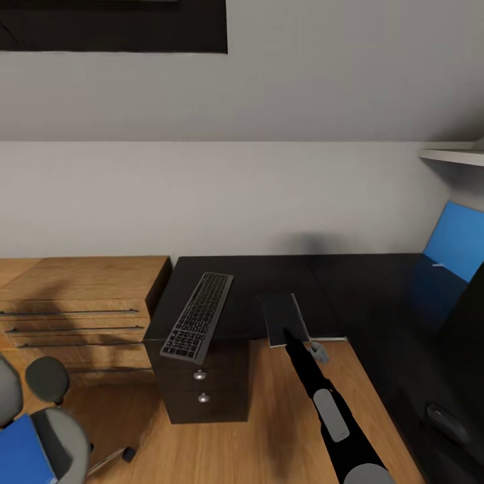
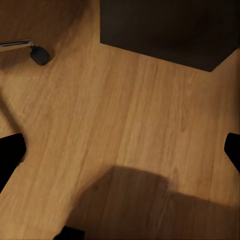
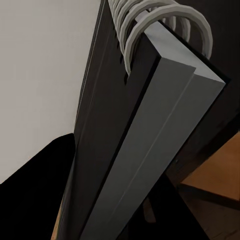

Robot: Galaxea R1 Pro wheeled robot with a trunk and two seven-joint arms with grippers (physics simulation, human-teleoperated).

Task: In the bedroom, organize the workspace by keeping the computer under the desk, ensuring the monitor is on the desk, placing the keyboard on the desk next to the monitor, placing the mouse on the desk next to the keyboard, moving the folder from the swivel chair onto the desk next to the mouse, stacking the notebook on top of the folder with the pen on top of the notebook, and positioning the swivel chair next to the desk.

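Notebook (image 1: 285,320): thin, dark grey, spiral-bound with pale grey rings (image 3: 150,20) along one edge. Held in the right hand (image 1: 290,334), clamped on its near edge, over the front edge of the black tabletop (image 1: 349,282).

Keyboard (image 1: 199,316): grey with black keys, lying askew on the tabletop's left end, near corner overhanging the drawer unit (image 1: 202,383) with two round knobs.

Folder (image 1: 23,450): bright blue, on the grey chair (image 1: 60,444) seat, lower left.

Dresser (image 1: 81,309): light wood, left of the desk, touching it.

Blue panel (image 1: 460,238): right end of the desk, below a white shelf (image 1: 454,156).

Left hand (image 2: 120,150): fingers (image 2: 10,155) spread wide, holding nothing, above the wood floor (image 2: 125,110); a chair caster (image 2: 40,55) is near.

No legible writing.
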